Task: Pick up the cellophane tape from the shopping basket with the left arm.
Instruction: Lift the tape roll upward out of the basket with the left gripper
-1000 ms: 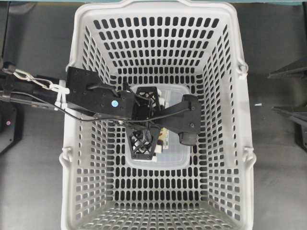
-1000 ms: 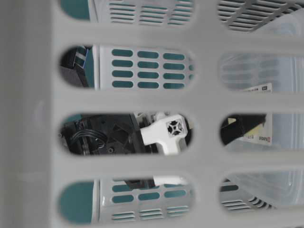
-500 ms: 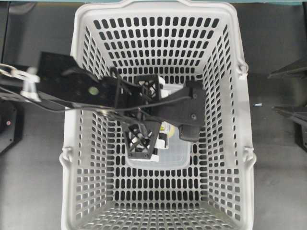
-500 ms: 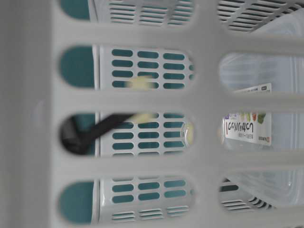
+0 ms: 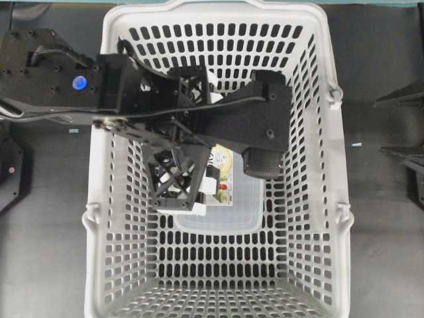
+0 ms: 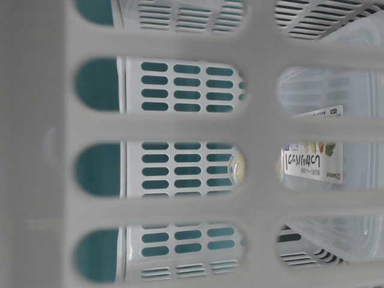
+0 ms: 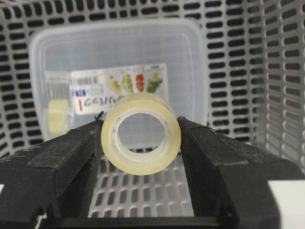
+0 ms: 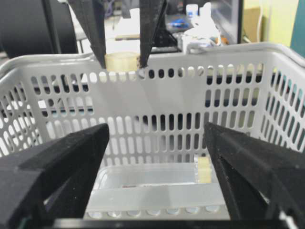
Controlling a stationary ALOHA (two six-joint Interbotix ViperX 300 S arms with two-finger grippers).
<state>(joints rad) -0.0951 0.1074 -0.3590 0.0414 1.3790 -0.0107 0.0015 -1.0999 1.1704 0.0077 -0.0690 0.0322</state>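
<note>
Tape roll [image 7: 141, 134] pinched between the two fingers of the left gripper [image 7: 140, 143], hole facing the wrist camera, hanging level with the basket [image 5: 331, 165] rim, above the clear box [image 7: 119, 57] on the basket floor. Right gripper [image 8: 157, 167] outside the basket, jaws spread wide, holding nothing.

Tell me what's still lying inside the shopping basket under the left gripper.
On the shopping basket floor lies a clear box with a fruit-picture label; a second pale roll shows at its side. The held cellophane tape hides part of the box.
</note>
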